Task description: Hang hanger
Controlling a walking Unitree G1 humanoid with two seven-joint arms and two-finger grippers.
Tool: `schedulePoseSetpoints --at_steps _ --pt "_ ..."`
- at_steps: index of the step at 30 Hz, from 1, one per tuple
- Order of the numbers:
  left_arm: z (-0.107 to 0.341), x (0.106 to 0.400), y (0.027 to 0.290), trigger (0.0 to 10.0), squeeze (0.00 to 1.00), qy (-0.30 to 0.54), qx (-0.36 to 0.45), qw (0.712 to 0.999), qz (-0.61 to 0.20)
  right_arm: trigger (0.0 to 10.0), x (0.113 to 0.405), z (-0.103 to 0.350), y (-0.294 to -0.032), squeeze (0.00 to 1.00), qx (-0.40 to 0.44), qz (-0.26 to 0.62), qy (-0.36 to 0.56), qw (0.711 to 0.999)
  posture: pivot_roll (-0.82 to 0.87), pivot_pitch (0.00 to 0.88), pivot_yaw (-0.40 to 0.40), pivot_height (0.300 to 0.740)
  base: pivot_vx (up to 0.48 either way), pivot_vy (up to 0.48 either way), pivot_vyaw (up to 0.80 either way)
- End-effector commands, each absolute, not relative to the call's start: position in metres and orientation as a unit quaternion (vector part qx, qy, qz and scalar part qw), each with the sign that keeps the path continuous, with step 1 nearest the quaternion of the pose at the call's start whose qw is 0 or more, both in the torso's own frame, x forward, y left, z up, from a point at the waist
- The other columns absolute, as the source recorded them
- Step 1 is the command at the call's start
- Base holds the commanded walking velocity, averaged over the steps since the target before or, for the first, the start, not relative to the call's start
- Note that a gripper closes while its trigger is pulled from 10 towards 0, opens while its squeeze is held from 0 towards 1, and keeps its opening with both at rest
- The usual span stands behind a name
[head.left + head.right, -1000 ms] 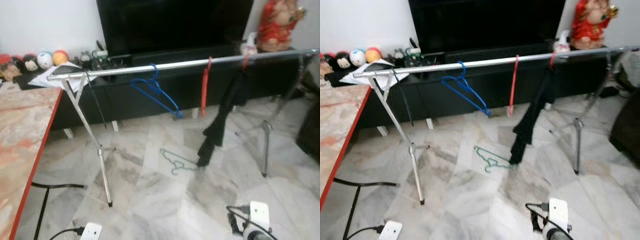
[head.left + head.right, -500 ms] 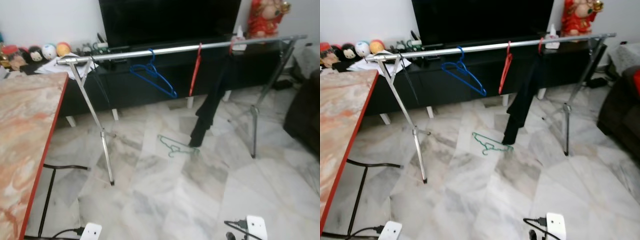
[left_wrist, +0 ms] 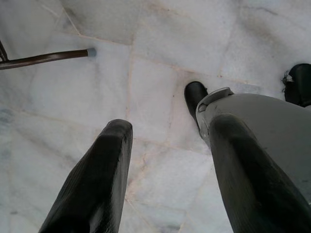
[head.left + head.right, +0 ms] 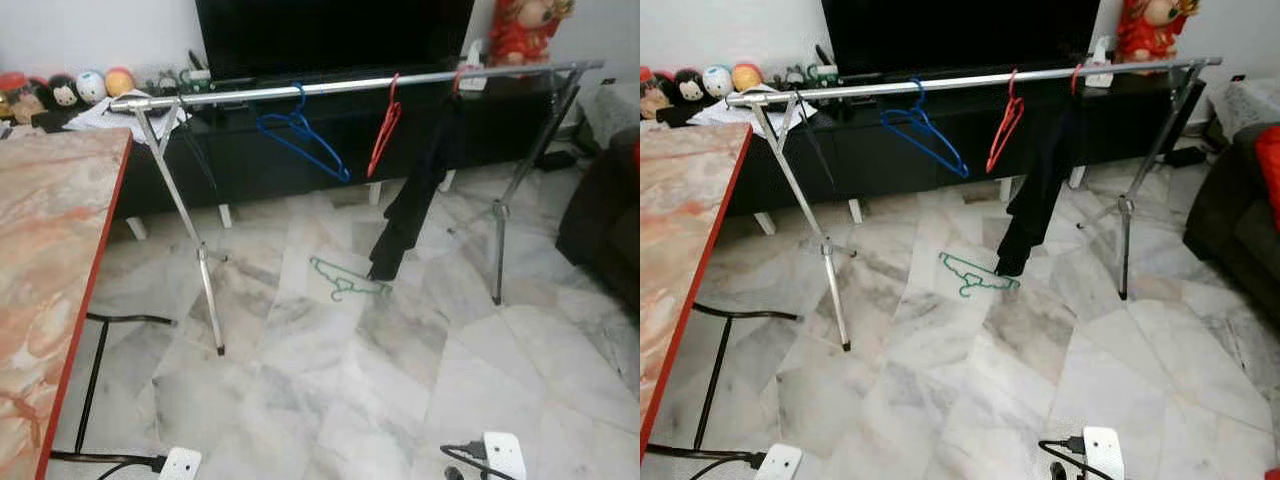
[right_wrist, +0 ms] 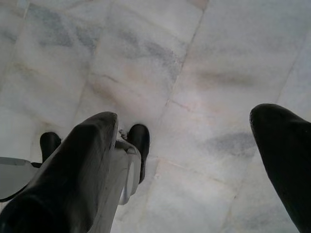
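Green and thin, the hanger [image 4: 345,278] lies flat on the marble floor [image 4: 330,400], under the rail [image 4: 340,86] and just beside the hem of the black garment [image 4: 410,205], so it has yet to be picked up. Blue hanger [image 4: 300,140] and red hanger [image 4: 385,125] already hang there. Both arms hang idle: left gripper [image 3: 165,170] and right gripper [image 5: 194,160] point at the floor, fingers spread, holding nothing.

A black TV cabinet [image 4: 300,160] is standing along the far wall, carrying a dark screen [image 4: 335,35], small round toys [image 4: 65,90] at far left and a red figurine [image 4: 520,25] at far right. A marble-patterned table [image 4: 45,270] is filling the near left.
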State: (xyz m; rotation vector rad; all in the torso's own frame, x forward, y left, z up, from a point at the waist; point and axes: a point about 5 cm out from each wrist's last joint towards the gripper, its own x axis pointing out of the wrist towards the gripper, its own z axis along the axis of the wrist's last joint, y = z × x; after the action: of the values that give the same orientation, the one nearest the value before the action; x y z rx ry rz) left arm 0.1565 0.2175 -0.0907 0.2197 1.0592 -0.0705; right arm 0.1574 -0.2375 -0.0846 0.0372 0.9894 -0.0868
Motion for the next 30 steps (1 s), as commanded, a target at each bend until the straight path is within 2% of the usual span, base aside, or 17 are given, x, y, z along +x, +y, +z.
schedulePoseSetpoints --at_steps 1,30 --pt "-0.092 0.1522 0.2211 10.0 0.0 0.515 0.112 0.849 -0.035 10.0 0.1534 -0.0859 -0.2393 0.0 0.009 -0.04 0.483 0.875 -0.08 0.01 -0.01 0.74 0.0 0.0 -0.71" --pt "-0.0925 0.1513 0.2192 10.0 0.0 0.519 0.14 0.84 -0.071 10.0 0.1498 -0.0875 -0.2397 0.0 -0.007 -0.031 0.496 0.868 -0.06 0.0 -0.011 0.74 0.0 -0.019 -0.66"
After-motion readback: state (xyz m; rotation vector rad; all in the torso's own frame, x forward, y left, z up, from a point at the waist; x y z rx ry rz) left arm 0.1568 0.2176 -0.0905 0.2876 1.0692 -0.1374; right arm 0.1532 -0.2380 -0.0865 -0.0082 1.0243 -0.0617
